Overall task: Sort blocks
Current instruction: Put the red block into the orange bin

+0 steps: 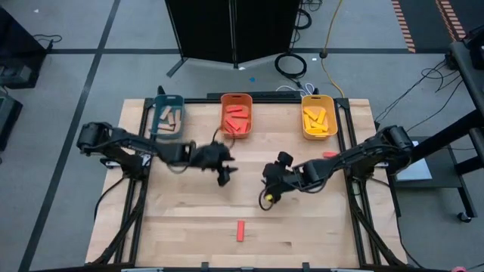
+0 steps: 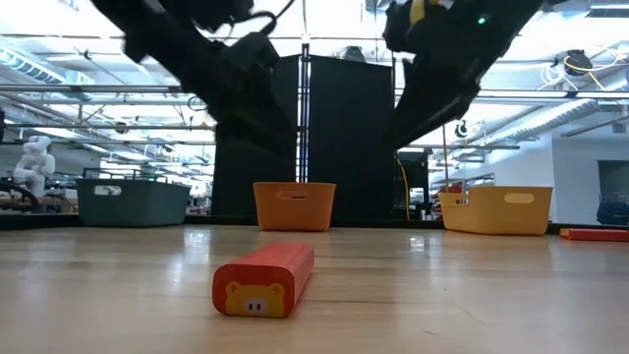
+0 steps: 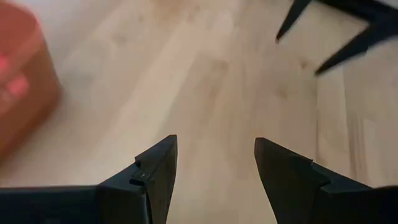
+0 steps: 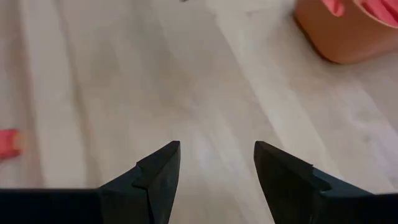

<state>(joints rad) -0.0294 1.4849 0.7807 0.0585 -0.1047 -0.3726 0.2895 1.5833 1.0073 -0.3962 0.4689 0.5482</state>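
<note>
One red block [image 1: 241, 230] lies flat on the table near its near edge. In the low view this block [image 2: 263, 278] shows a pig face on its end. A second red block [image 1: 330, 155] lies by the table's right side and shows at the edge of the low view [image 2: 595, 234]. More red, yellow and tan blocks lie in the bins. My left gripper [image 1: 224, 175] hovers open over the table's middle [image 3: 214, 168]. My right gripper [image 1: 270, 193] hovers open just right of it [image 4: 216, 168]. A red block [image 4: 9, 142] shows at the edge of the right wrist view.
Three bins stand along the far edge: a teal bin [image 1: 168, 115] with tan blocks, an orange bin [image 1: 236, 115] with red blocks and a yellow bin [image 1: 318, 117] with yellow blocks. A red block lies between the grippers and the near edge.
</note>
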